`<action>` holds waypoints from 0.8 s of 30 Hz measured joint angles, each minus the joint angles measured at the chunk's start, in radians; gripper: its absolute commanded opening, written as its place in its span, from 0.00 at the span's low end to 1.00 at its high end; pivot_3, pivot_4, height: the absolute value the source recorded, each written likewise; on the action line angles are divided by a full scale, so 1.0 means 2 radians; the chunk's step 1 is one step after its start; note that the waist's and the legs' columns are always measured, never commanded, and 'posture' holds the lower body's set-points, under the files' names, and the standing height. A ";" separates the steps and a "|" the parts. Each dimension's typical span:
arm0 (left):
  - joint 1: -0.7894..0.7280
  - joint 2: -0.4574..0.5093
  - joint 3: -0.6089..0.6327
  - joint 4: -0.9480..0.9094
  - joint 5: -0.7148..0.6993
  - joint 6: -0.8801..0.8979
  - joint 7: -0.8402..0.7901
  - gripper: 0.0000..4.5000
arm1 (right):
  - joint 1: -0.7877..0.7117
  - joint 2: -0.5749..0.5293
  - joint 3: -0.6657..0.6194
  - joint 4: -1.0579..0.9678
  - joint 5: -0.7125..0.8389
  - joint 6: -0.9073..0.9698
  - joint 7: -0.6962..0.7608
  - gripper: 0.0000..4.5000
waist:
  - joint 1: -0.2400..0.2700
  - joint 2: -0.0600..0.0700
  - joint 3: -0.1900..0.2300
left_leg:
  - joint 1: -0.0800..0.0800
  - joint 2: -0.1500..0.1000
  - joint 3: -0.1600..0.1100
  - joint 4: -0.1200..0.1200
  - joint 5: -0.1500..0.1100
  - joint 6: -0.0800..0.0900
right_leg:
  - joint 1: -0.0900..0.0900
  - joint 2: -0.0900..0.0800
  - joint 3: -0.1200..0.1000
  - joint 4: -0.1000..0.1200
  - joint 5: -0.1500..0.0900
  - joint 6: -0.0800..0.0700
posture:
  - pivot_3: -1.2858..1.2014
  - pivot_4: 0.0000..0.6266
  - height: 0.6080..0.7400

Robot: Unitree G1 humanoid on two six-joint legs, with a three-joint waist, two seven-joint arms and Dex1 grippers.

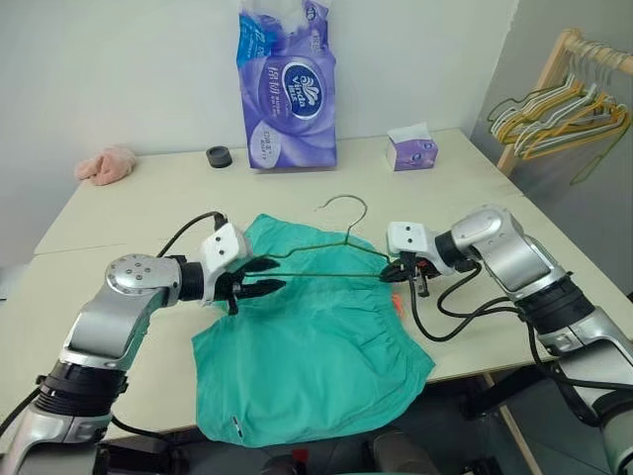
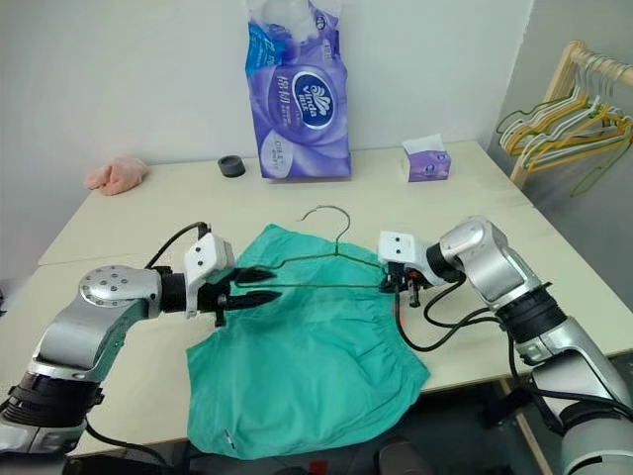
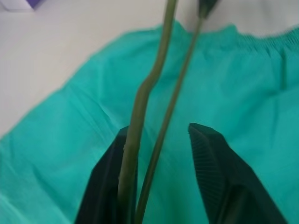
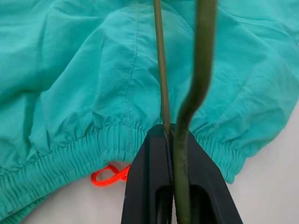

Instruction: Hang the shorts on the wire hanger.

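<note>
Left eye view. Shorts (image 1: 312, 346) spread flat on table (image 1: 109, 223), lower edge at the near rim. Hanger (image 1: 341, 252) held just above the upper part of the shorts, hook toward the far wall. Left gripper (image 1: 259, 278) at the hanger's left corner, right gripper (image 1: 399, 270) at its right corner. Behind: tissue pack (image 1: 287, 84), tissue box (image 1: 412, 150), black cap (image 1: 219, 156), pink cloth (image 1: 106, 164); rack (image 1: 554, 69) with a bunch of hangers (image 1: 554, 114) at far right.

Right eye view. Same layout; hanger spanning between both grippers, not yet threaded into the shorts.

Left wrist view. Jaws partly open; both hanger wires between the fingers (image 3: 219, 168), resting against one finger, clear of the other. No firm grip on this end.

Right wrist view. Jaws shut tight on the hanger corner, only the thinner wire pinched. Waistband and orange drawstring (image 4: 110, 175) directly below.

Step in hand, judged: hanger being positioned over the shorts, support resting on the right gripper alone. Next move probably calls for the left gripper to leave the wire and take up the fabric, then drape it over the bottom bar.
</note>
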 measured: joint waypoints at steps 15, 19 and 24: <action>0.065 0.023 0.086 0.003 -0.058 0.021 -0.013 0.55 | 0.188 -0.126 -0.143 -0.081 0.096 0.185 -0.023 0.00 | -0.003 0.000 0.000 | 0.000 0.000 0.001 0.000 0.000 0.000 | 0.000 0.000 0.000 0.000 0.000 0.000 | 0.40 0.08 1.00; 0.089 0.045 0.072 -0.038 -0.082 0.040 -0.059 0.55 | 0.262 -0.149 -0.194 -0.116 0.138 0.238 -0.030 0.00 | -0.002 0.001 0.001 | 0.000 0.000 0.001 0.000 0.000 0.000 | 0.001 0.000 0.000 0.000 0.000 0.000 | 0.39 0.08 1.00; 0.089 0.078 0.051 -0.046 -0.105 0.068 -0.114 0.55 | 0.374 -0.166 -0.271 -0.134 0.200 0.305 -0.033 0.00 | -0.002 0.001 0.003 | 0.001 0.000 0.003 0.000 0.000 0.001 | 0.002 0.001 0.001 0.000 -0.002 0.003 | 0.39 0.10 1.00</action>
